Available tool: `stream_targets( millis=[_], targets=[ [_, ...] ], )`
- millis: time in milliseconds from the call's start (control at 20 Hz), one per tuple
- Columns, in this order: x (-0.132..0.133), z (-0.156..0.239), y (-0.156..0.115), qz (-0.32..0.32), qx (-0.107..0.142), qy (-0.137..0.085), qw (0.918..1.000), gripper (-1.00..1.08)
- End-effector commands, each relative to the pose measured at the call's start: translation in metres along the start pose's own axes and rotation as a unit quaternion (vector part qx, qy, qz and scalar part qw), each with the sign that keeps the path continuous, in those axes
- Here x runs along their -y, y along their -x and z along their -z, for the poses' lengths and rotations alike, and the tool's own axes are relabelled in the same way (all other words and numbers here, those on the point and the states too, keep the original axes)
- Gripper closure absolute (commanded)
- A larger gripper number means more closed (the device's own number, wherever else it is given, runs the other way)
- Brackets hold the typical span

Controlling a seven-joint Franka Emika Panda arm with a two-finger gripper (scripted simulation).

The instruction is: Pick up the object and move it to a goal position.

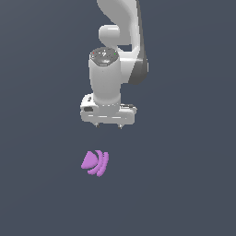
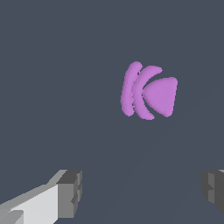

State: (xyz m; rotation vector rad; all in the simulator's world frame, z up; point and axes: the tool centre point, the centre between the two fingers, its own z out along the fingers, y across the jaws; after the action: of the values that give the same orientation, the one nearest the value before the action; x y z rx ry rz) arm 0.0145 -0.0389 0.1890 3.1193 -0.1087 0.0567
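The object [image 1: 95, 162] is a small bright purple cone-like wedge with two curved ribs, lying on the dark grey floor. In the wrist view the object [image 2: 148, 92] lies ahead of the fingers, apart from them. My gripper [image 1: 108, 126] hangs above the floor, higher than the object and a little toward the exterior view's right. It points down with its jaws wide apart and nothing between them. In the wrist view the gripper [image 2: 142, 192] shows two grey fingertips [image 2: 70, 192] far apart.
The white arm [image 1: 117, 50] rises behind the gripper. The dark grey floor [image 1: 184, 184] spreads all around with no other objects in view.
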Motion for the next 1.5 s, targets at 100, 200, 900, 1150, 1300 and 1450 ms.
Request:
stream_targets(
  millis=[100,200,900,1150,1300,1450],
  targets=[
    [0.003,0.001,0.000,0.002,-0.001,-0.001,1.0000,-1.00],
    [0.010,0.004,-0.001,0.006,-0.003,-0.006,1.0000,-1.00],
    [0.012,-0.006,-0.010,-0.009,0.001,-0.002,1.0000,-1.00],
    [0.006,-0.025,-0.023,-0.036,0.007,0.009,0.9993,-1.00],
    [0.001,-0.041,-0.032,-0.058,0.012,0.020,0.9980,-1.00],
    [-0.004,-0.060,-0.043,-0.083,0.017,0.034,0.9958,-1.00]
  ],
)
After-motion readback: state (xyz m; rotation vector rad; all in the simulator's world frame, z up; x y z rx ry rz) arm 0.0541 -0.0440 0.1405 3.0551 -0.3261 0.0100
